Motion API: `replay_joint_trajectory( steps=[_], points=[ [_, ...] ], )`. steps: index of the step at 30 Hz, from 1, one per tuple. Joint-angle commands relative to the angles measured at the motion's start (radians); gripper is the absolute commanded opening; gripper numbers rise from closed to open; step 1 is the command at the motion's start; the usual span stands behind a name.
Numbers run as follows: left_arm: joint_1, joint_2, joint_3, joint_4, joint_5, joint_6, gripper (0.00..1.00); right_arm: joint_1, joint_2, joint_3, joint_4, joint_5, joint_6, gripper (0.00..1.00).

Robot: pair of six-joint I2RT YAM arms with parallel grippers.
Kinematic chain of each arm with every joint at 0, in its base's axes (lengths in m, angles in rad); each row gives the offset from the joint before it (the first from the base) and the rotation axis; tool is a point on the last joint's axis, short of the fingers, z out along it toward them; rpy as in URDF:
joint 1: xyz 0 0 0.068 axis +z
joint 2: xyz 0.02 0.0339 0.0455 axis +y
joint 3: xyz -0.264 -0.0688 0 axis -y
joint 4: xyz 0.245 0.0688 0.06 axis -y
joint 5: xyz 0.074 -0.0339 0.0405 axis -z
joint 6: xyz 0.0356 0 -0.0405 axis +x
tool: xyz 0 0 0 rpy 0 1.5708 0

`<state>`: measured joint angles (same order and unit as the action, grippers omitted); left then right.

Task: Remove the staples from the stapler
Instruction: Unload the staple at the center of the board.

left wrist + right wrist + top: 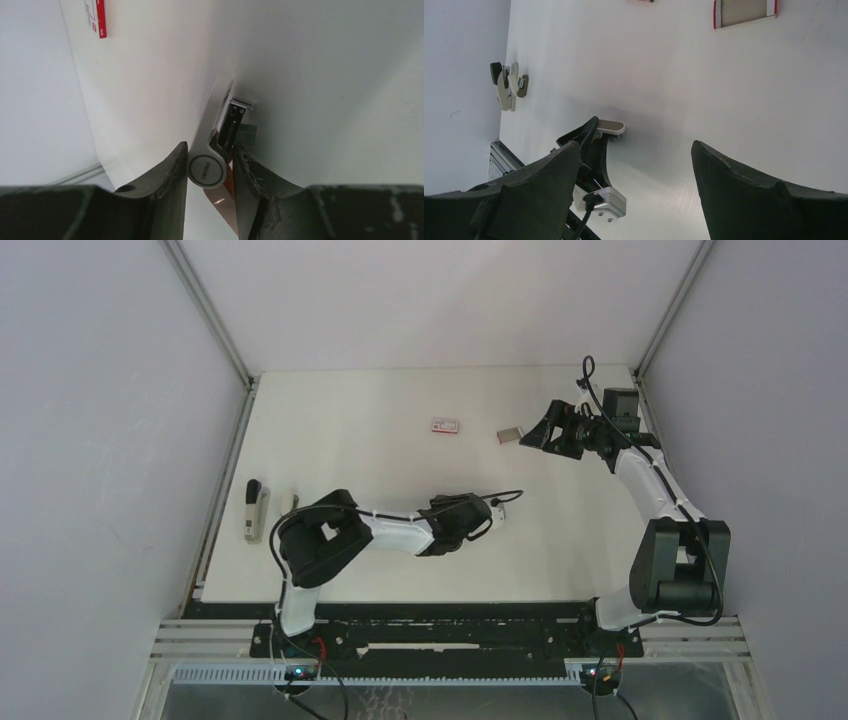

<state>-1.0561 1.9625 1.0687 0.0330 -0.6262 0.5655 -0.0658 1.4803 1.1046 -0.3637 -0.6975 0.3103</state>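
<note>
On the stapler (204, 145), printed in the round white cap (206, 171) at its near end: one short brand word, turned sideways, seemingly "deli". On the far red-and-white box (97, 17): print too small to read. Nothing else legible.

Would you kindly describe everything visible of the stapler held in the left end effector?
The stapler is white plastic with a round logo disc at its hinge, clamped there by the left end effector. It is swung open: the white top arm points away, a dark metal channel with a shiny tip lies beside it, and an orange-brown part shows below. Whether it rests on the table is unclear.
</note>
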Motion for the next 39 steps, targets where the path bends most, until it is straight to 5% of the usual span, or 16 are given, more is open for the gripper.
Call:
replay_joint_trajectory(
  steps=[1, 10, 17, 23, 27, 39],
  points=[
    [-0.009, 0.034, 0.054, -0.101, 0.07, 0.024, 0.01, -0.006, -0.031, 0.038, 0.015, -0.014, 0.014, 0.82],
    [0.045, -0.109, -0.007, 0.093, -0.016, -0.119, 0.02, -0.006, -0.027, 0.038, 0.016, -0.014, 0.013, 0.82],
    [0.061, -0.15, -0.004, -0.086, 0.291, -0.096, 0.0, -0.006, -0.021, 0.038, 0.015, -0.022, 0.013, 0.82],
    [0.134, -0.197, 0.013, 0.004, 0.144, -0.229, 0.0, -0.002, -0.009, 0.038, 0.009, 0.002, 0.01, 0.82],
    [0.212, -0.193, 0.101, -0.12, 0.251, -0.342, 0.0, 0.038, 0.016, 0.038, -0.002, 0.013, -0.009, 0.83],
    [0.231, -0.33, 0.139, -0.174, 0.378, -0.322, 0.0, 0.22, 0.139, -0.003, 0.133, -0.04, 0.094, 0.85]
  ],
)
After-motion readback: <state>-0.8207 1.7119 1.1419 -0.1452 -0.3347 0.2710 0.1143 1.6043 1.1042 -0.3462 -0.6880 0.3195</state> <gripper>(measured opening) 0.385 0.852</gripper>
